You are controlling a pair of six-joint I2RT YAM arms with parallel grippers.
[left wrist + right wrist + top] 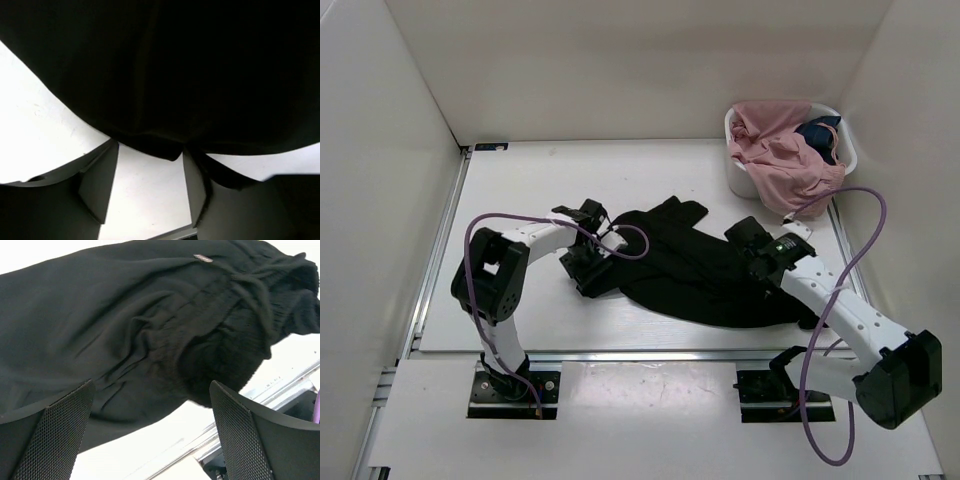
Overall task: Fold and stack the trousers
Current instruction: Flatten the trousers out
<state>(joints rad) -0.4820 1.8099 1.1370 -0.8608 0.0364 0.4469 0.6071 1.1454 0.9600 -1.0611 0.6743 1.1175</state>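
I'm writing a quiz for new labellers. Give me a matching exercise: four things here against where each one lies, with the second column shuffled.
1 black trousers
2 pink garment
3 dark blue garment
4 white basket

A far right corner of the table
B spilling over the basket's near rim
C spread across the middle of the table
D tucked inside the basket, on its right

Pairs: 1-C, 2-B, 3-D, 4-A

From above and behind the arms we look down on the whole table [650,180]. Our left wrist view sits very near the edge of the trousers [175,75], our right wrist view close on their waistband. All three share the trousers.
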